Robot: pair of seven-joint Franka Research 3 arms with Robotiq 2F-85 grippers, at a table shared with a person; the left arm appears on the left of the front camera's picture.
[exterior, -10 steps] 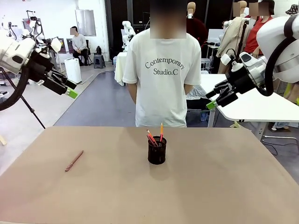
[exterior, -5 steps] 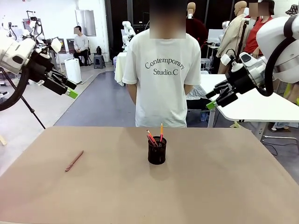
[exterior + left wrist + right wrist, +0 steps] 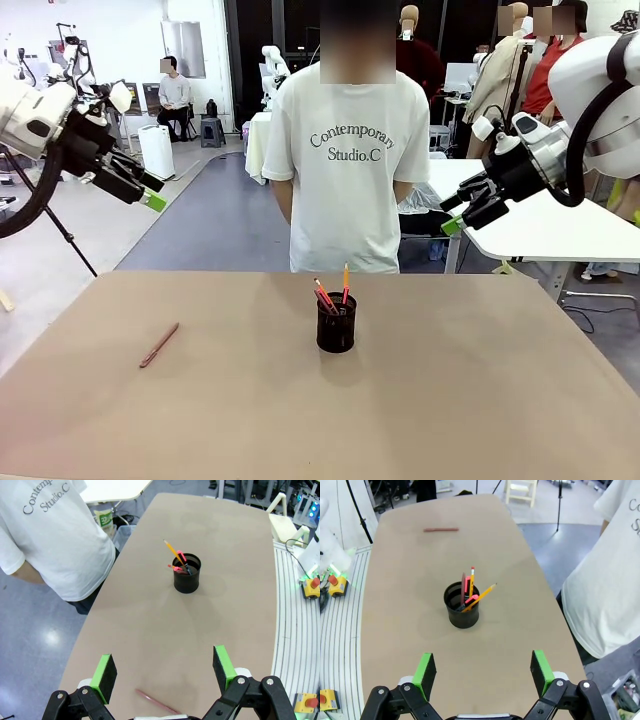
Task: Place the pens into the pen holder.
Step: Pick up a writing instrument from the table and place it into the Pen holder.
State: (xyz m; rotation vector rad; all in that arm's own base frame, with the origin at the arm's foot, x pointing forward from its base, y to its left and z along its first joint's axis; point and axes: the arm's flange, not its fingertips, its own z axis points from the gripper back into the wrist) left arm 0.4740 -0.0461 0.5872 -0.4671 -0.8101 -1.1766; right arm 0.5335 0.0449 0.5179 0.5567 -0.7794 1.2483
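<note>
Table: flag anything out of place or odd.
One pinkish-red pen lies loose on the table, to the robot's left, apart from the pen holder where the other pens stand. Nothing spilled or damaged.

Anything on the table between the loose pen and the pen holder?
No, bare tabletop lies between the loose pen and the pen holder, as the front view shows.

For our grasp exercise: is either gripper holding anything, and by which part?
Nothing is held. The left gripper and right gripper hang raised, jaws open, empty; one pen lies loose on the table.
</note>
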